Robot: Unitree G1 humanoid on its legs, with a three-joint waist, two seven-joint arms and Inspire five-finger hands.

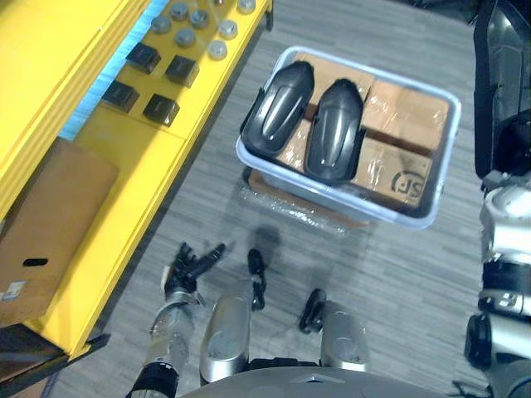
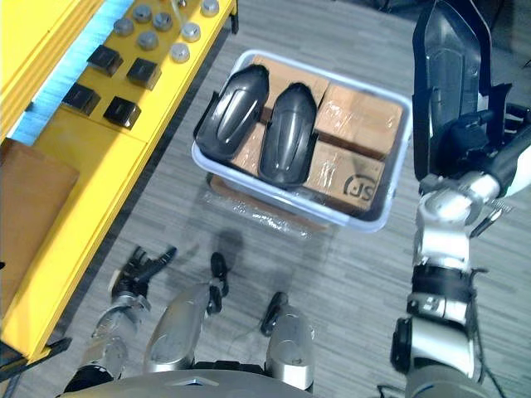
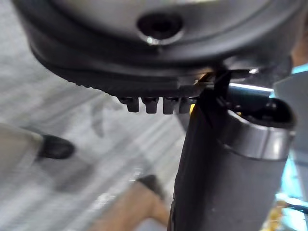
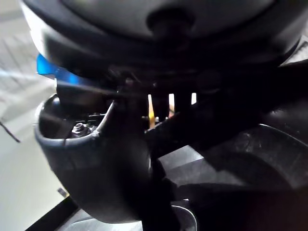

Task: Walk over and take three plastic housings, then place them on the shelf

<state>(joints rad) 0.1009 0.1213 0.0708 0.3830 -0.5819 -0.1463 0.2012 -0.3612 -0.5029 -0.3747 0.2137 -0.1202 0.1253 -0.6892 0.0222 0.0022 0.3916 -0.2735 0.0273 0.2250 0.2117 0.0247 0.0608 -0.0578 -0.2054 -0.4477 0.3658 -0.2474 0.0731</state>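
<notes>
1. Right hand (image 2: 473, 137) is up high, fingers wrapped round one dark housing (image 2: 446, 66), which stands upright above them.
2. Two more housings, one (image 2: 232, 112) and its twin (image 2: 286, 133), lie side by side on cardboard boxes (image 2: 361, 116) in a pale bin (image 2: 282, 206), below those fingers and well apart from them.
3. Left hand (image 2: 137, 272) hangs low over the grey floor (image 2: 348, 282), fingers loosely spread, holding nothing.
4. The yellow shelf (image 2: 91, 166) runs just beside the left fingers, with small black boxes (image 2: 124, 110) and grey caps (image 2: 149, 37) well ahead of the fingertips.
</notes>
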